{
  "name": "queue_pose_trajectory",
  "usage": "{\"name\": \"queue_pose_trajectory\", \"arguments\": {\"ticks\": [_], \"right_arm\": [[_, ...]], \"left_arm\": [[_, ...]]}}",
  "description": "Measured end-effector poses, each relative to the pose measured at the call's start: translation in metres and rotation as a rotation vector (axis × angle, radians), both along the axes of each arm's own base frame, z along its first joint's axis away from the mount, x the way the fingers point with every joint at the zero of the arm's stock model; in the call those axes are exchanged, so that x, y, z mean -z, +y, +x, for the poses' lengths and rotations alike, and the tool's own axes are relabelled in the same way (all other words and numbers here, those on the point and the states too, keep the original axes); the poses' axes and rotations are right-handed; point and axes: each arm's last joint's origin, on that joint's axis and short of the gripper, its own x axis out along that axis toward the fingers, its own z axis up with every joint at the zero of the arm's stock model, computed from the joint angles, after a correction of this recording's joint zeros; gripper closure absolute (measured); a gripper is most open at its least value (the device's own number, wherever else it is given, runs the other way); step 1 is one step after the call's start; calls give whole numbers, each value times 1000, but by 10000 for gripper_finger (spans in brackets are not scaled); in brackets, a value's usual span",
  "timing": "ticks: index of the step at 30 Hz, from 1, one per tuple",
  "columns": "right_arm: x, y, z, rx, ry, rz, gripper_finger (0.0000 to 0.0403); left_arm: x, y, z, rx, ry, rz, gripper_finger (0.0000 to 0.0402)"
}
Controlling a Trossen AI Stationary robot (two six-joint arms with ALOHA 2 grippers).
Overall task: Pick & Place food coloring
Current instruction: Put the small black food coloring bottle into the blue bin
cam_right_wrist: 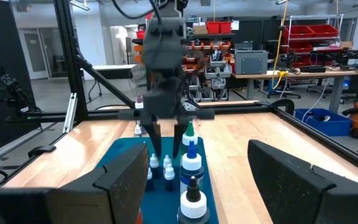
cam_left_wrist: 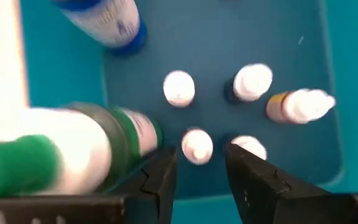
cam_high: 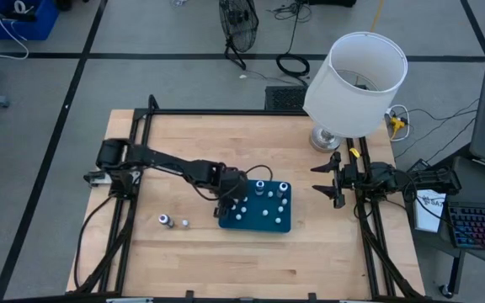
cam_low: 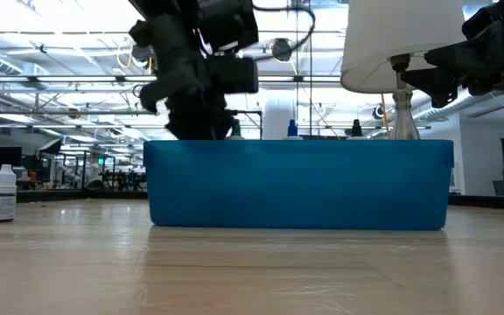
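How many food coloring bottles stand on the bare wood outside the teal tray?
2. A dark-bodied, pale-capped bottle and a whitish bottle beside it, both on the wooden table left of the flat teal tray. The left arm could hide more.

We see the left gripper (cam_right_wrist: 165, 151) hanging over food coloring (cam_right_wrist: 191, 163) bottles in the teal tray (cam_right_wrist: 122, 155); our own fingers (cam_right_wrist: 126, 174) partly open.

Tray (cam_high: 268, 224) sits mid-table holding bottles (cam_high: 260, 186); two bottles (cam_high: 165, 220) stand left of it; lamp (cam_high: 356, 80) far right.
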Motion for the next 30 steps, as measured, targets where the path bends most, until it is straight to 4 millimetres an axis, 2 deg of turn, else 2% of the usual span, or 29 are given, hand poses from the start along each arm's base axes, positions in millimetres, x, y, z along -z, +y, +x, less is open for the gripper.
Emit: {"name": "queue_pose_trajectory", "arguments": {"ticks": [5, 9, 14, 17, 20, 25, 30], "right_arm": [[0, 0, 0, 0, 1, 0, 140], [0, 0, 0, 0, 1, 0, 140], [0, 0, 0, 0, 0, 0, 140], [0, 0, 0, 0, 3, 0, 140], [0, 0, 0, 0, 1, 0, 140], [0, 0, 0, 0, 4, 0, 140], [0, 0, 0, 0, 4, 0, 140]], "left_arm": [[-27, 0, -7, 1, -79, 1, 270], [-54, 1, -19, -15, -125, -3, 268], [-77, -11, -58, 19, 36, -67, 260], [-81, -27, -82, -27, 202, -107, 254], [-82, -47, -98, -69, 300, -63, 244], [-79, -84, -107, -114, 249, 44, 205], [-67, -106, -117, -129, 257, 106, 154]]}}
